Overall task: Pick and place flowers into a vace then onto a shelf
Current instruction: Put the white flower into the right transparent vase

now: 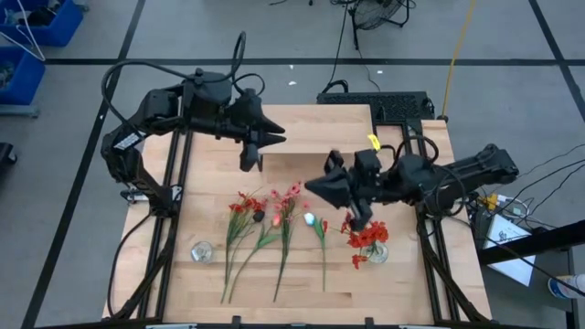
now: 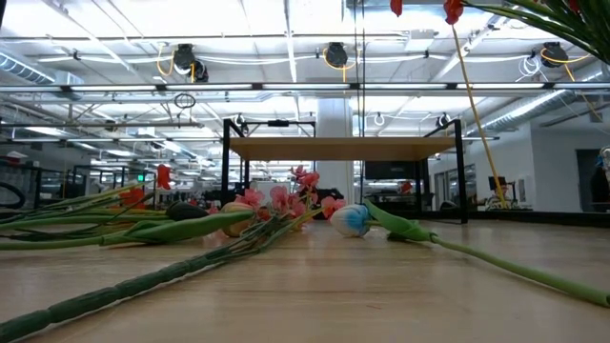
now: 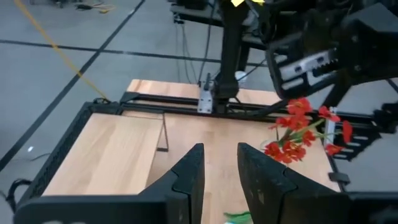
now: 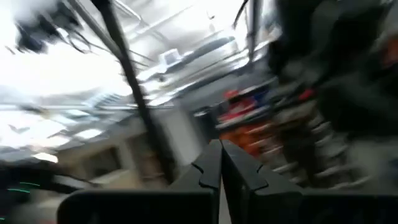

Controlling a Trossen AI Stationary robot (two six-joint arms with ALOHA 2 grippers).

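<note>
Above the flowers (image 1: 274, 228), right end effector (image 1: 358, 222) is shut and empty; left (image 1: 253, 157) slightly parted.

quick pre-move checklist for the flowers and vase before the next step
1. Right gripper shut and empty: ok.
2. Bunch over the vase at the table's front right: ok; whether the stems are inside, cannot tell.
3. Second vase at front left upright and empty: ok.
4. Loose flowers lying flat mid-table, not yet picked: not ok.
5. Shelf top bare: ok.
6. Left gripper raised near the shelf, holding nothing: ok.
</note>
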